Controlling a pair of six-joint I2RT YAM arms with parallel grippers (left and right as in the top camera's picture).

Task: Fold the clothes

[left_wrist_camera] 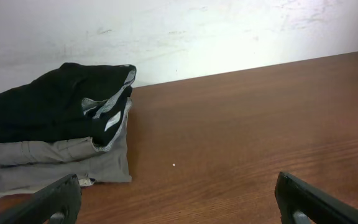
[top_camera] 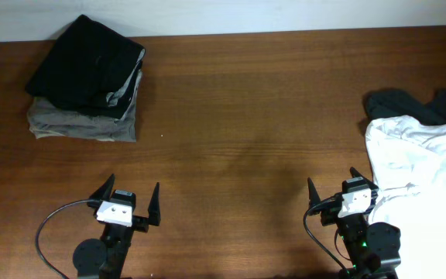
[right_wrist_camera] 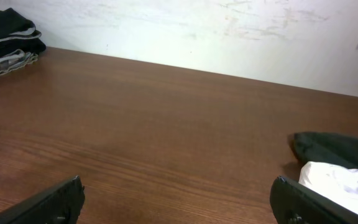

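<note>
From overhead: finding the left gripper (top_camera: pixel 133 186) and right gripper (top_camera: pixel 333 182) low at the near edge of the table (top_camera: pixel 238 116), both spread wide, clutching nothing. Spotting the white shirt (top_camera: pixel 424 170) rumpled at the right edge, just beside the right gripper, lapping over a dark garment (top_camera: pixel 409 105) behind it. Far left, seeing a black garment (top_camera: pixel 87 62) folded on a grey garment (top_camera: pixel 84 128).

Over to the left wrist: facing that folded pair by the wall (left_wrist_camera: pixel 229 31), fingers (left_wrist_camera: pixel 48 202) wide apart, empty.

On to the right wrist: catching the white shirt and dark garment at far right, possibly touching the nearer finger, hard to tell.
</note>
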